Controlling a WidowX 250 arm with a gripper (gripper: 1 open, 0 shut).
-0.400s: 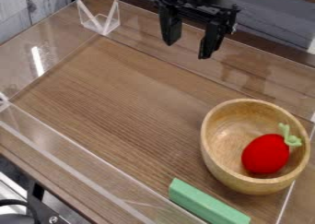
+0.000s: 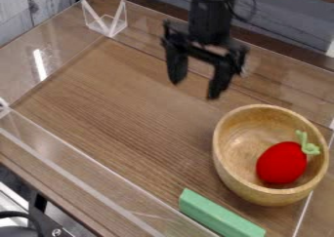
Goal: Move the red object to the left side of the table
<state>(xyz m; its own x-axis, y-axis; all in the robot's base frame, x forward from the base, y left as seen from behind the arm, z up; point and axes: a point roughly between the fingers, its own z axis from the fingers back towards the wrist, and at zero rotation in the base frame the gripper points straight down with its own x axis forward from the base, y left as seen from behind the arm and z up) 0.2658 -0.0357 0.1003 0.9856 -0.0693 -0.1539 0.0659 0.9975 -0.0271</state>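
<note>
The red object (image 2: 282,163), a small rounded toy fruit with a green stem, lies inside a round wooden bowl (image 2: 236,130) at the right of the wood-grain table (image 2: 117,104). My gripper (image 2: 197,77) hangs over the table's far middle, pointing down, with its black fingers (image 2: 174,65) spread apart and nothing between them. It is up and to the left of the bowl, clear of its rim.
A flat green block (image 2: 220,214) lies near the front right edge, just below the bowl. Low clear acrylic walls (image 2: 78,163) run around the table, with a clear folded piece (image 2: 104,19) at the back left.
The gripper has dropped lower and come nearer, from the back edge out over the table. The red object and bowl have not moved.
</note>
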